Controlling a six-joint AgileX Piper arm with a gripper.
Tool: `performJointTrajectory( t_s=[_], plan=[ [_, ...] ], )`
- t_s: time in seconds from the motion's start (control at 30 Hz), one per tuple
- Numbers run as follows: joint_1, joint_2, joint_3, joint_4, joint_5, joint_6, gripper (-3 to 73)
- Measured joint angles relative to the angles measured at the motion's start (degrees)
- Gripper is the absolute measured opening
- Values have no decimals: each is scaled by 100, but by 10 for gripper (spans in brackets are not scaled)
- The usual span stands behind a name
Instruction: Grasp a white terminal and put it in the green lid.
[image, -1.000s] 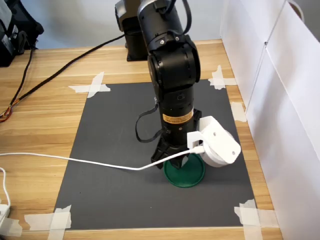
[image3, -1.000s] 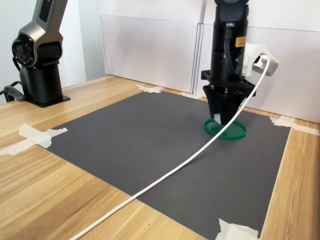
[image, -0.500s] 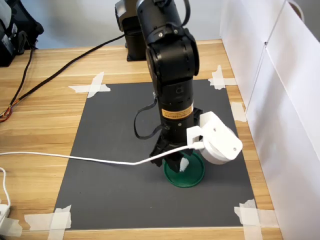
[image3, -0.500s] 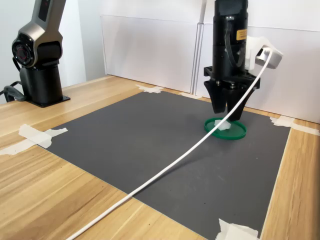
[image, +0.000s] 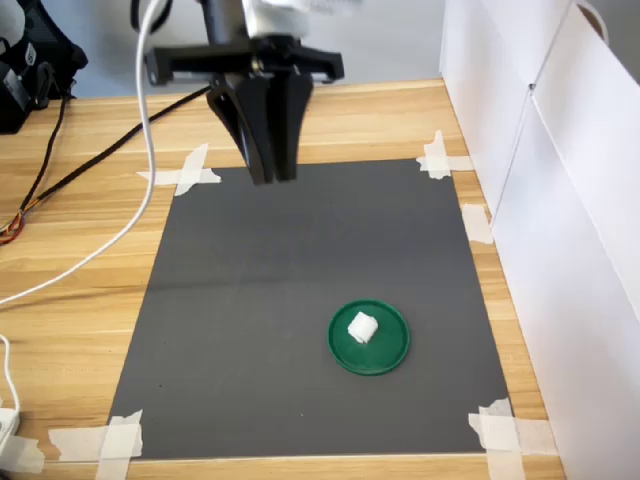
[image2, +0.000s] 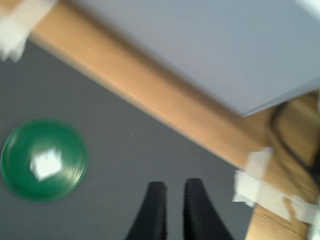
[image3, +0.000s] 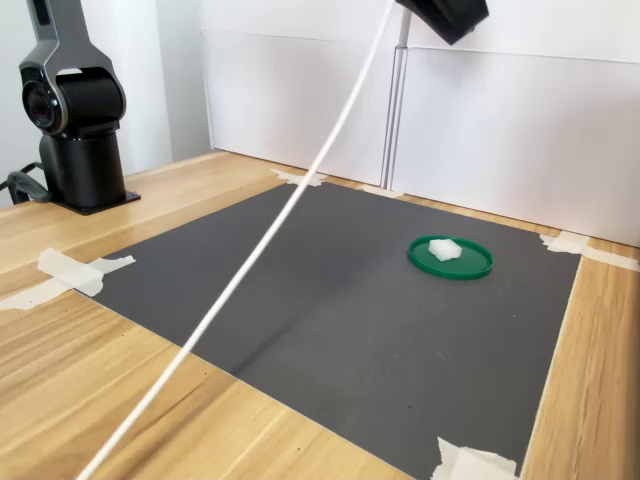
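White terminal (image: 362, 327) lies inside green lid (image: 391, 357), just right of mat (image: 250, 300) centre in first exterior view; gripper (image: 270, 176) high above far edge, fingers nearly together, holding nothing

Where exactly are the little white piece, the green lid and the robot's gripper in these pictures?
white piece (image: 362, 327): first exterior view, on its top face, lying inside the lid.
green lid (image: 392, 352): first exterior view, on a bare part of its floor near the rim.
gripper (image: 269, 178): first exterior view, midway between the fingertips.
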Motion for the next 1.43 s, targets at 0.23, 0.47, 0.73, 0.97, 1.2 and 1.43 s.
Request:
performJointTrajectory(
  t_s=[0.23, 0.47, 0.73, 0.97, 1.2, 1.43],
  plan=[
    [-114, -2187, 1827, 20, -1584, 1648, -16],
    [-114, -4483, 3343, 20, -1702, 2702, -20],
    [-114, -6208, 5155, 307, -1720, 3031, -21],
    [-114, -6860, 6040, 275, -1652, 3061, -21],
    [-114, -7392, 6295, 275, -1520, 3061, -21],
    [-114, -7619, 6746, 275, -1518, 3061, -21]
  ],
)
